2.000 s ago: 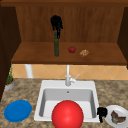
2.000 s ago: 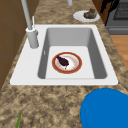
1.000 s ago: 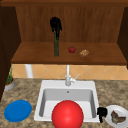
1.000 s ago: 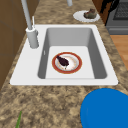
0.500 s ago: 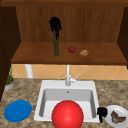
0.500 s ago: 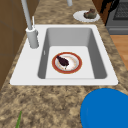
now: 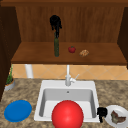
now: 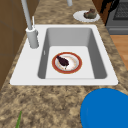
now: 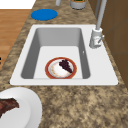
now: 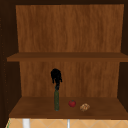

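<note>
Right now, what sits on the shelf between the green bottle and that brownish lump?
A small red tomato sits between the green bottle and the brownish lump, seen from the front.

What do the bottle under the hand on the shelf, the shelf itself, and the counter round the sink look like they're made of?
The bottle, right under the left hand, looks like dark green glass, though no shine shows, so plastic is possible. The shelf looks like brown wood with visible grain streaks and a matte finish. The counter looks like speckled brown granite or stone-look laminate, mottled tan and dark.

Even, shadowless light; soft blur
</note>
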Controlling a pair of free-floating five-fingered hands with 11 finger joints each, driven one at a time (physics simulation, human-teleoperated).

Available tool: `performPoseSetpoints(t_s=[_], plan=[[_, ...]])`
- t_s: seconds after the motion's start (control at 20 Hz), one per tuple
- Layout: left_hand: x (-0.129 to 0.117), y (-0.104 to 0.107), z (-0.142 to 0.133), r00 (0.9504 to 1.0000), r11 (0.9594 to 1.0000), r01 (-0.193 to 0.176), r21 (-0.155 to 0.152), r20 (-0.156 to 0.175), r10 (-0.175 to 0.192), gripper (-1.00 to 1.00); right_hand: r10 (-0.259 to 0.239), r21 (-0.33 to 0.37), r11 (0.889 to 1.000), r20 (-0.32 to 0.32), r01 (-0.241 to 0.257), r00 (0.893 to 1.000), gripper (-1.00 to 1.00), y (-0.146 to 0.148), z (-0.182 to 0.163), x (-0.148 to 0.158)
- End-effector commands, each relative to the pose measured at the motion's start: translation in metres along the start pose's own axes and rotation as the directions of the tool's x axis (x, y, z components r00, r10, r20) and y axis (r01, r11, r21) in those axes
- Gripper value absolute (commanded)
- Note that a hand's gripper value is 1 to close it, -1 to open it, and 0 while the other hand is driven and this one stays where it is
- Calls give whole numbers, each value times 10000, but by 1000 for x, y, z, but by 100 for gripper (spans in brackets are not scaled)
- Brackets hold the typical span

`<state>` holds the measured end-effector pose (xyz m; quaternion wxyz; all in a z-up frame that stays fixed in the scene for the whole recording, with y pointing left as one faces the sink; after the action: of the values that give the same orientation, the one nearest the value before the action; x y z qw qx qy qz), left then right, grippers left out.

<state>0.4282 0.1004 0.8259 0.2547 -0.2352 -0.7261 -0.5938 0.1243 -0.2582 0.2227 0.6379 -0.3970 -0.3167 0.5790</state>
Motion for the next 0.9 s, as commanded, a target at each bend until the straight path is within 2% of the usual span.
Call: performPoseSetpoints(t_s=[0.0,0.1,0.2,0.3,0.55,0.7,0.85], plan=[[-4,5,-2,9999,9999,-168,7,-32,168,-100,0,0,10000,0,0,10000,0,0,0,0],[-14,12,-2,9992,9993,-370,64,-116,370,-100,0,0,10000,0,0,10000,0,0,0,0],[-22,16,-3,9992,9993,-369,94,-149,370,-100,0,0,10000,0,0,10000,0,0,0,0],[-32,12,-1,9984,9987,-451,241,-329,459,-100,0,0,10000,0,0,10000,0,0,0,0],[-60,11,4,9986,9982,-514,296,-133,518,-100,0,0,10000,0,0,10000,0,0,0,0],[-76,12,7,9985,9980,-530,331,-140,535,-100,0,0,10000,0,0,10000,0,0,0,0],[-88,13,12,9992,9986,-395,359,-98,399,-100,0,0,10000,0,0,10000,0,0,0,0]])
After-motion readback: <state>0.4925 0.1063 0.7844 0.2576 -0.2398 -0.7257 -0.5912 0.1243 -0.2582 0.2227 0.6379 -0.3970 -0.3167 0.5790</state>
